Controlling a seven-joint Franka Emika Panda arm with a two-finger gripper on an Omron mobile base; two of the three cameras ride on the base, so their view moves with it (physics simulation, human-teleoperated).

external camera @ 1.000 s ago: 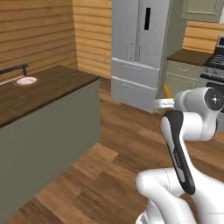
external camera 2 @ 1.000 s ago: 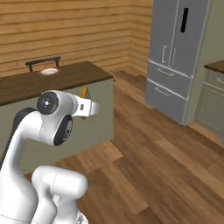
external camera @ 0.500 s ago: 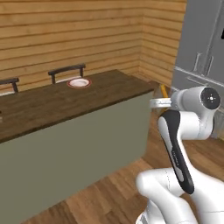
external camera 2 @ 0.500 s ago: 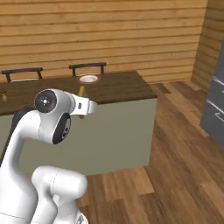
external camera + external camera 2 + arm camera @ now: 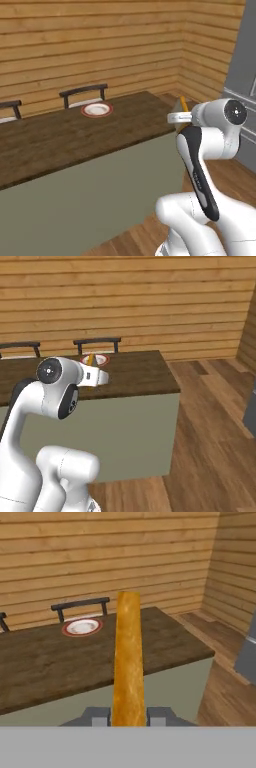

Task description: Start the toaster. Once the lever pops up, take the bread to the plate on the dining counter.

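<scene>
My gripper [image 5: 129, 714] is shut on the bread [image 5: 128, 657], a tan slice held upright and seen edge-on. The slice's top corner pokes up above the hand as bread [image 5: 183, 103] and bread [image 5: 90, 360]. Ahead lies the dining counter [image 5: 75, 135], a long dark brown slab, also dining counter [image 5: 55, 662]. The red-rimmed white plate [image 5: 97, 109] rests near the counter's far edge, left of the bread as plate [image 5: 82, 627]. The bread stands short of the counter's near edge, well apart from the plate. The toaster and its lever are out of view.
Dark chairs [image 5: 84, 92] stand behind the counter against the wooden plank wall. The counter's olive-grey front panel [image 5: 125, 431] faces me. A grey fridge [image 5: 245, 75] rises at the right, and open wood floor [image 5: 215, 421] lies right of the counter's end.
The whole scene has swung as the base moved: the fridge slid off to the right and the counter with the plate came ahead. The bread stays in the shut gripper.
</scene>
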